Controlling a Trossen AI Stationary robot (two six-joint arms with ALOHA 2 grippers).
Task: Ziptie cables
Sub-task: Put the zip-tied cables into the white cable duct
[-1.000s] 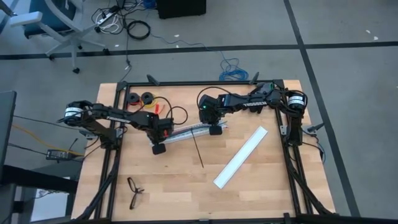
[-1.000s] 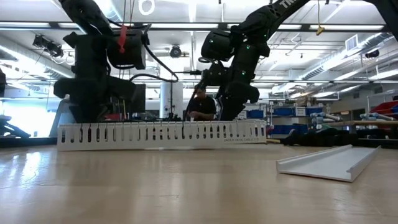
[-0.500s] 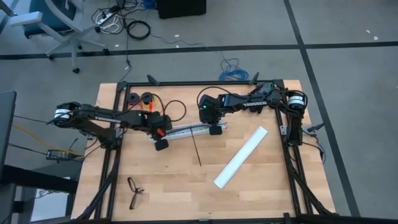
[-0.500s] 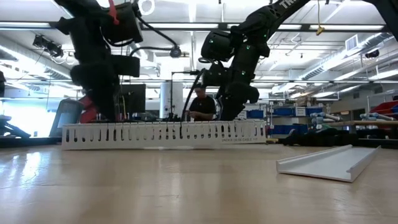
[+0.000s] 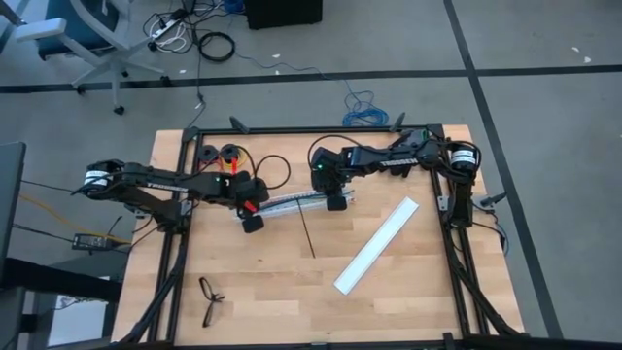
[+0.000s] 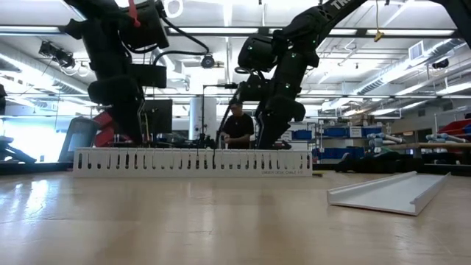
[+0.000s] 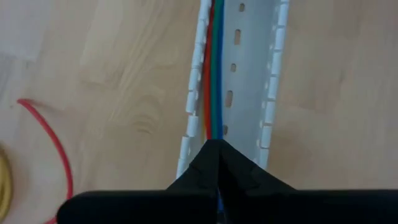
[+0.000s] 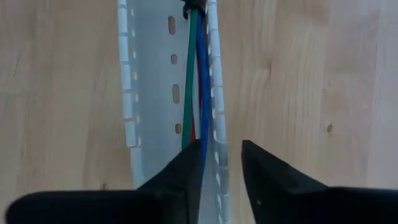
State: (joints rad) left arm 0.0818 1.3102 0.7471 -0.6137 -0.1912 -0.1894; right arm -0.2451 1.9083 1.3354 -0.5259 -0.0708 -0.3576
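The cables [image 7: 212,68], red, green and blue wires, lie along the channel of a white slotted rail [image 5: 296,202]. My left gripper [image 7: 214,144] is shut at the rail's left end [image 5: 255,220], where the wires run under its tips. My right gripper [image 8: 222,155] is at the rail's right end [image 5: 335,201], its fingers close together astride one rail wall. The ziptie [image 5: 308,233], a thin black strip, is looped round the wires in the rail, its tail sticking up and out over the rail's front, and neither gripper touches it. My left gripper is above the wires [image 7: 214,127] inside the channel, near the rail's left end. Its own shut tips hide any contact, so whether it is pinching or pressing them cannot be told. My right gripper has the blue wire [image 8: 204,134] and the rail's side wall [image 8: 217,146] between its fingers. One finger [image 8: 186,168] stands inside the channel over the green and red wires, the other [image 8: 261,165] outside. The wires stay down in the rail.
A white rail cover [image 5: 376,246] lies slanted on the table's right half. Two black spools [image 5: 219,153] with red and yellow wire sit near the far left corner. A small black wire object [image 5: 210,299] lies near the front left. Bare wood shows in the front middle.
My left arm has lifted, and its gripper has moved a little toward the far edge, above the rail's left end. My right arm has kept still.
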